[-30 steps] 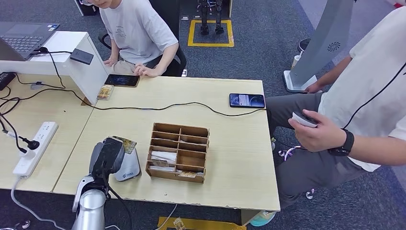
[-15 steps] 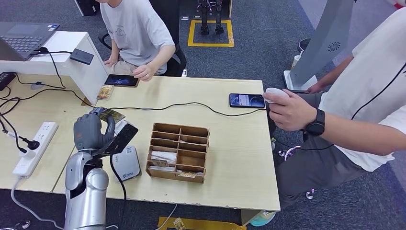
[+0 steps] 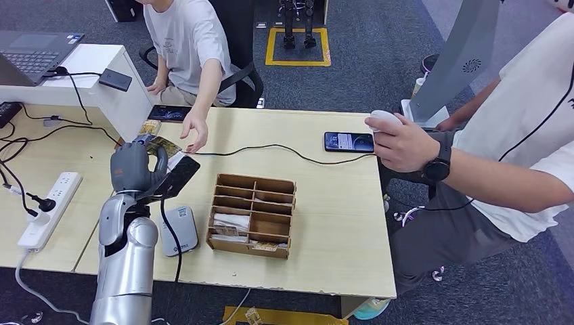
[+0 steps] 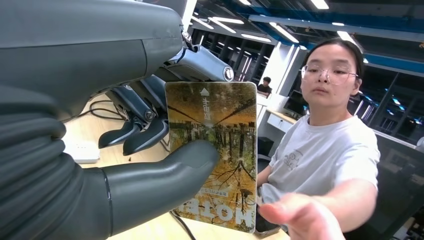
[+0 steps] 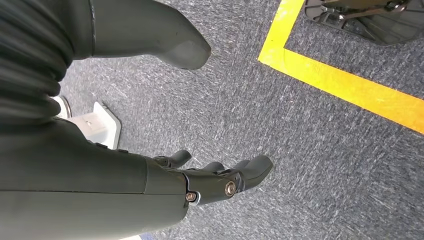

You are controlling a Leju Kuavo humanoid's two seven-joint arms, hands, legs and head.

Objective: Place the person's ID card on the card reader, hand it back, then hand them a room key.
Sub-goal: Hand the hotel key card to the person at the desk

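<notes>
Holding: the left hand has the card pinched between thumb and fingers, lifted off the table at about 9 o'clock from the wooden organizer.
Card face: an autumn-tree print with lettering that reads like "HOTEL", so it looks more like a room key than an ID; which step of the task this is I cannot say for sure.
Why raised: the card is held upright and turned toward the seated person, a pose that suits a handover and leaves the free edge exposed for taking.
Receiver: the person's hand reaches across the table edge at 1 o'clock from the left hand, near the card but not touching it.
Card reader: the grey reader lies flat on the table at 6 o'clock from the raised hand, nothing on it.
Right hand: the right hand hangs over the carpet with fingers loosely apart and nothing in it.
Surface: a pale wood-grain table crossed by a black cable, with a phone at the far right.
Room: grey carpet with yellow floor tape; a second person sits at 3 o'clock.
</notes>
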